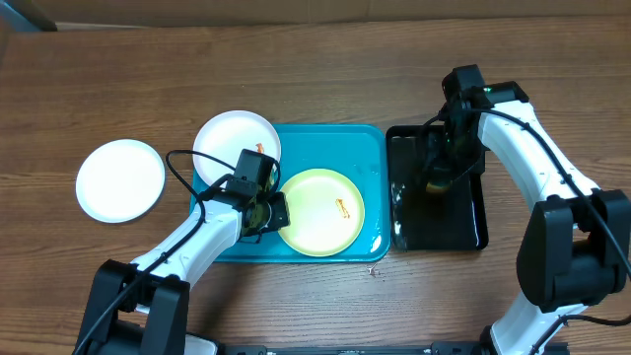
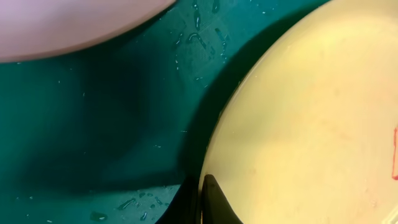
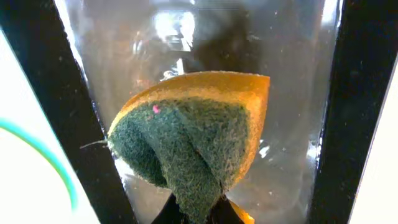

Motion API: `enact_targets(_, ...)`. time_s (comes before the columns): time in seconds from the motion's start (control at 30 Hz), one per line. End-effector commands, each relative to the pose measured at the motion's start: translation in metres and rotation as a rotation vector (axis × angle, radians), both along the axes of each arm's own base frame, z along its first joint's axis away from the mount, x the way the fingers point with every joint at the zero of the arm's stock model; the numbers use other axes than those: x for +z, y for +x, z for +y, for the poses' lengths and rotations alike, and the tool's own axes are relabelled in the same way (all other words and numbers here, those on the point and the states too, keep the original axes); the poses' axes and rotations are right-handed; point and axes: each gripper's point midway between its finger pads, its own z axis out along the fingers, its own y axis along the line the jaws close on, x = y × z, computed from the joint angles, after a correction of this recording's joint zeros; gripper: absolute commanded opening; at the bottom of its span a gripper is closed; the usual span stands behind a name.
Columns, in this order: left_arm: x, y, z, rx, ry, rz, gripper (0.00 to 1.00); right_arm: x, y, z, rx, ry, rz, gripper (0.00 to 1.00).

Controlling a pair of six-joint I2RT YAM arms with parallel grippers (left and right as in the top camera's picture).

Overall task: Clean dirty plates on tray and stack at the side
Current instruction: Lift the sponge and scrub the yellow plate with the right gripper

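Looking down on a wooden surface (image 1: 325, 59), a turquoise tray (image 1: 367, 148) sits at centre, with a black tray (image 1: 455, 229) just beside it at 3 o'clock. A yellow plate (image 1: 315, 219) lies flat in the turquoise tray toward 5 o'clock and has a small orange-red smear (image 1: 343, 207) on it. A white plate (image 1: 232, 143) rests at the tray's 10 o'clock corner, overhanging the rim. A second white plate (image 1: 120, 179) lies off the tray on the surface at 9 o'clock, well apart. The left end effector (image 1: 274, 209) is at the yellow plate's 9 o'clock edge. Its wrist view shows a dark finger (image 2: 214, 205) on each side of that rim, but whether it grips cannot be told. The right end effector (image 3: 196, 214) hangs over the black tray, pinching a folded sponge (image 3: 193, 137), yellow with a green scouring face.
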Motion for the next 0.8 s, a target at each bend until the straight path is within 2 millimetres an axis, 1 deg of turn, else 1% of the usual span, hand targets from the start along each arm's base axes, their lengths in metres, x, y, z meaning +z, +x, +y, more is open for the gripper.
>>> enact_targets(0.0,-0.007,-0.003,0.0,-0.003,0.005,0.015,0.04,0.041,0.014,0.018,0.07,0.019,-0.119,0.04)
enact_targets(0.1,-0.012,-0.003,0.0,0.007,0.007,0.028,0.04,0.055,0.016,0.04,0.125,0.028,-0.149,0.04)
enact_targets(0.17,-0.017,-0.004,0.0,0.019,0.007,0.042,0.04,0.06,0.015,0.062,0.184,0.038,-0.174,0.04)
enact_targets(0.23,-0.022,-0.005,0.0,0.02,0.007,0.058,0.04,0.061,0.012,0.083,0.24,0.04,-0.197,0.04)
enact_targets(0.3,-0.027,-0.006,-0.001,0.022,0.003,0.073,0.04,0.06,0.007,0.1,0.288,0.024,-0.212,0.04)
enact_targets(0.4,-0.028,-0.008,-0.004,0.017,-0.012,0.081,0.04,0.057,-0.001,0.122,0.337,-0.001,-0.233,0.04)
enact_targets(0.6,-0.024,-0.004,-0.005,0.01,-0.014,0.073,0.04,0.047,-0.007,0.145,0.381,-0.114,-0.313,0.04)
enact_targets(0.67,-0.024,-0.004,-0.005,0.01,-0.013,0.076,0.04,0.041,-0.009,0.152,0.404,-0.137,-0.333,0.04)
enact_targets(0.77,-0.024,-0.004,-0.005,0.01,-0.013,0.076,0.04,0.028,-0.01,0.156,0.425,-0.165,-0.351,0.04)
